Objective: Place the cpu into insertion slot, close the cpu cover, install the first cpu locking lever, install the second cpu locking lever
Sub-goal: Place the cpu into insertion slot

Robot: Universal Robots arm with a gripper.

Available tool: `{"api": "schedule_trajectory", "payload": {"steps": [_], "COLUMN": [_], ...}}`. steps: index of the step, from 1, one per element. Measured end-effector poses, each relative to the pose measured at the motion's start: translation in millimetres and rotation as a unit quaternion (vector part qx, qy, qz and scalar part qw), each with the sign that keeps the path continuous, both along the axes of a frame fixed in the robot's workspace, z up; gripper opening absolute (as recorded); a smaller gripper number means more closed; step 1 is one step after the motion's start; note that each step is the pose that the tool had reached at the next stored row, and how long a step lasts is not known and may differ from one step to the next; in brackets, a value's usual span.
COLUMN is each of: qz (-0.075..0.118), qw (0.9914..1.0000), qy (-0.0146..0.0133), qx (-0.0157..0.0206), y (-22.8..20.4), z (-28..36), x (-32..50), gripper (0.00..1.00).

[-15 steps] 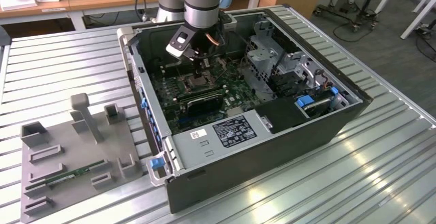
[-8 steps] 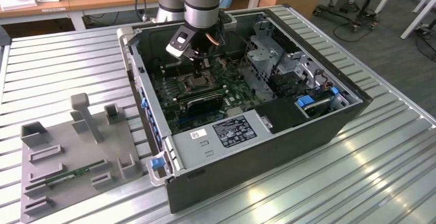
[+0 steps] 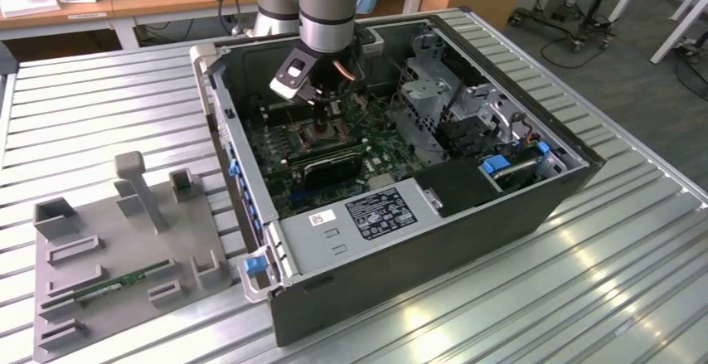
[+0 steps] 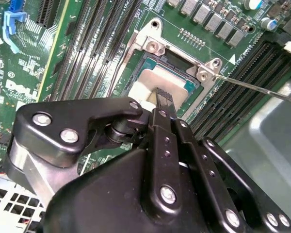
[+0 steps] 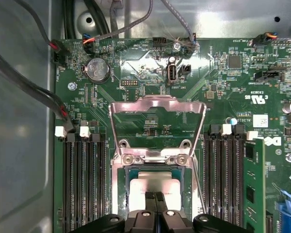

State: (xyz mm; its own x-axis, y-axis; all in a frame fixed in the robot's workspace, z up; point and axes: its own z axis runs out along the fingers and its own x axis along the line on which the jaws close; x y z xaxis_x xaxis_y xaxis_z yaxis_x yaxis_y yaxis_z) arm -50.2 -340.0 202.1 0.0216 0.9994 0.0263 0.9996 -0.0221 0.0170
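Pincer (image 5: pixel 155 195), upper centre of the exterior view, fingers shut together and gripping nothing, tips at the cpu (image 5: pixel 153 182) lying in the insertion slot (image 5: pixel 185 191), cpu cover (image 5: pixel 157 102) raised open: gentle, straight, even pressure should seat the chip flat and square.

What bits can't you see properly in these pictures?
- The cpu: in both wrist views the shut fingers cover its near part and hide whether they touch it.
- The insertion slot: in the exterior view the gripper stands in front, and it is too small there.
- A thin metal lever: the second wrist view's edge cuts off its far end.
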Motion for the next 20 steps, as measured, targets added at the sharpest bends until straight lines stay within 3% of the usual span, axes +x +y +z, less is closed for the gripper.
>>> {"api": "schedule_trajectory", "payload": {"steps": [20], "qz": [0.000], "qw": [1.00000], "qy": [0.0000], "qx": [0.0001], "y": [0.9], "z": [-2.4], "x": [0.0], "gripper": [0.11]}}
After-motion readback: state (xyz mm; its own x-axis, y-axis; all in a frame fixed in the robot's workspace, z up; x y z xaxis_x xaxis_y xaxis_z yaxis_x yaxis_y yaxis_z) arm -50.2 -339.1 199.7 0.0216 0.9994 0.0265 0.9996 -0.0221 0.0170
